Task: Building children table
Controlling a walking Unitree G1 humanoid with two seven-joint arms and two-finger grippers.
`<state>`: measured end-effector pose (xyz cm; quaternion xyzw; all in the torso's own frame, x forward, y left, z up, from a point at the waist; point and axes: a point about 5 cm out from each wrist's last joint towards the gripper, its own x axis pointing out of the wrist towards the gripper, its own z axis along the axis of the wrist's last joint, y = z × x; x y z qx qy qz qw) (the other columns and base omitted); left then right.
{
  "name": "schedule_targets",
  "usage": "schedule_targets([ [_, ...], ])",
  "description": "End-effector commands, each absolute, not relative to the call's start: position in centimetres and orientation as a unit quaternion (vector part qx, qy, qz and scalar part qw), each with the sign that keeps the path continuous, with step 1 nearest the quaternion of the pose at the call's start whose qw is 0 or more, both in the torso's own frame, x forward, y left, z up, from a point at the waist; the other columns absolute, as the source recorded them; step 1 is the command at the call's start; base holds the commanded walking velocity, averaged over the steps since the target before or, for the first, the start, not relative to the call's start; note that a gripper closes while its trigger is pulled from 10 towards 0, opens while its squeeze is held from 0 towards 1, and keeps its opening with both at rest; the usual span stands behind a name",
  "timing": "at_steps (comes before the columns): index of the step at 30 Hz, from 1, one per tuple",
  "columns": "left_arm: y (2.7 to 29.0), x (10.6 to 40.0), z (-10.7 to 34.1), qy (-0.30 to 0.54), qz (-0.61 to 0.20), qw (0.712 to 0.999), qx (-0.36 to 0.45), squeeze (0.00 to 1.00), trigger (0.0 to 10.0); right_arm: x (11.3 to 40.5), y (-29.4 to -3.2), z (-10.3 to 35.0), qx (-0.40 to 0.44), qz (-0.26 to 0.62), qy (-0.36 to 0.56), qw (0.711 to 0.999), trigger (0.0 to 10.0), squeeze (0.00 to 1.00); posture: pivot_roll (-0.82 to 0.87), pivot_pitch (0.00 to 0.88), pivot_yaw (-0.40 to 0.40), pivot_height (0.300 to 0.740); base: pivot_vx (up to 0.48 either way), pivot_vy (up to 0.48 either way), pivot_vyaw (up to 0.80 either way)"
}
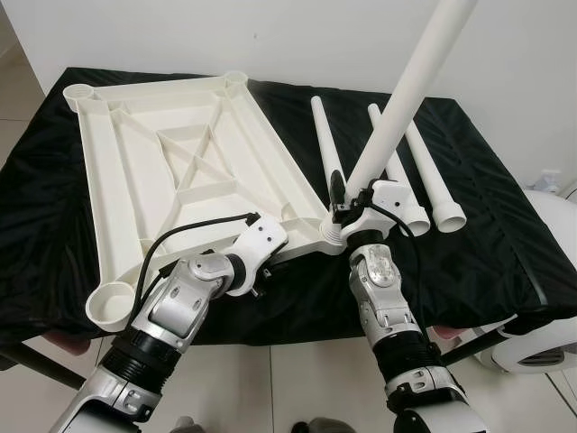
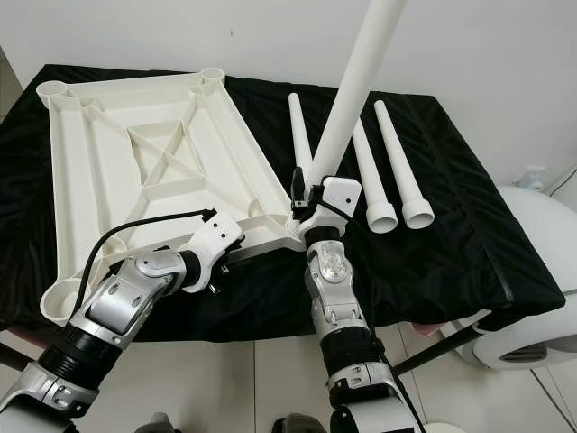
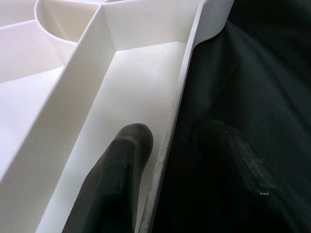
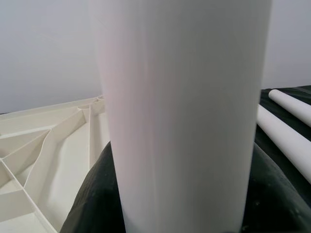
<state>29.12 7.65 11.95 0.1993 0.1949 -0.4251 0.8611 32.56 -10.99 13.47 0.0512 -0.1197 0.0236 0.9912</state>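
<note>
While black cloth [image 1: 469,216] drapes the surface, right hand [image 1: 347,212] grasps a leg [image 1: 397,117], left hand [image 1: 270,248] straddles the tabletop [image 1: 171,153] rim.

white leg [image 1: 410,86] upright — tabletop [image 1: 171,162] upside-down

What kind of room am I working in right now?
Probably a room in a home, set up for assembly: a table under a black cloth, a plain white wall and a pale tiled floor. The upturned white tabletop and loose table legs lie on the cloth.
</note>
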Motion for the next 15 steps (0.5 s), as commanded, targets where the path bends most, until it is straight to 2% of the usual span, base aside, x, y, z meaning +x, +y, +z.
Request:
schedule_targets([
  [1, 8.80, 29.28, 10.53, 0.231, -0.390, 0.865, 0.215, 0.00, 10.0, 31.44, -13.27, 8.16, 0.054, -0.025, 0.011, 0.998, 10.0, 0.00, 0.00, 0.063, -0.048, 0.740, 0.000, 0.000, 0.00],
  [3, 8.89, 29.33, 10.51, 0.230, -0.388, 0.865, 0.219, 0.00, 10.0, 31.44, -13.27, 8.16, 0.054, -0.025, 0.011, 0.998, 10.0, 0.00, 0.00, 0.064, -0.048, 0.740, 0.000, 0.000, 0.00],
  [4, 8.92, 29.33, 10.57, 0.226, -0.388, 0.866, 0.218, 0.00, 1.1, 31.43, -13.26, 8.16, 0.054, -0.025, 0.011, 0.998, 10.0, 0.00, 0.00, 0.063, -0.047, 0.740, 0.000, 0.000, 0.00],
  [6, 8.92, 29.33, 10.57, 0.226, -0.388, 0.866, 0.218, 0.00, 1.1, 31.43, -13.26, 8.16, 0.054, -0.025, 0.011, 0.998, 10.0, 0.00, 0.00, 0.063, -0.047, 0.740, 0.000, 0.000, 0.00],
  [7, 8.90, 29.26, 10.69, 0.222, -0.392, 0.866, 0.215, 0.00, 0.0, 31.42, -13.26, 8.15, 0.054, -0.025, 0.011, 0.998, 10.0, 0.00, 0.00, 0.065, -0.048, 0.740, 0.000, 0.000, 0.00],
  [9, 8.85, 29.17, 10.71, 0.222, -0.397, 0.864, 0.216, 0.00, 0.0, 31.42, -13.26, 8.15, 0.054, -0.025, 0.011, 0.998, 10.0, 0.00, 0.00, 0.065, -0.048, 0.740, 0.000, 0.000, 0.00],
  [10, 8.87, 29.16, 10.56, 0.229, -0.395, 0.862, 0.220, 0.00, 4.5, 31.41, -13.26, 8.13, 0.055, -0.025, 0.012, 0.998, 10.0, 0.00, 0.00, 0.066, -0.047, 0.740, 0.000, 0.000, 0.00],
  [12, 8.87, 29.16, 10.56, 0.229, -0.395, 0.862, 0.220, 0.00, 4.5, 31.41, -13.26, 8.13, 0.055, -0.025, 0.012, 0.998, 10.0, 0.00, 0.00, 0.066, -0.047, 0.740, 0.000, 0.000, 0.00],
  [13, 8.85, 29.16, 10.49, 0.231, -0.397, 0.860, 0.223, 0.00, 10.0, 31.41, -13.29, 8.11, 0.055, -0.024, 0.012, 0.998, 10.0, 0.00, 0.00, 0.065, -0.048, 0.740, 0.000, 0.000, 0.00],
  [15, 8.84, 29.16, 10.50, 0.231, -0.399, 0.859, 0.224, 0.00, 10.0, 31.41, -13.32, 8.08, 0.054, -0.024, 0.013, 0.998, 10.0, 0.00, 0.00, 0.064, -0.048, 0.740, 0.000, 0.000, 0.00],
])
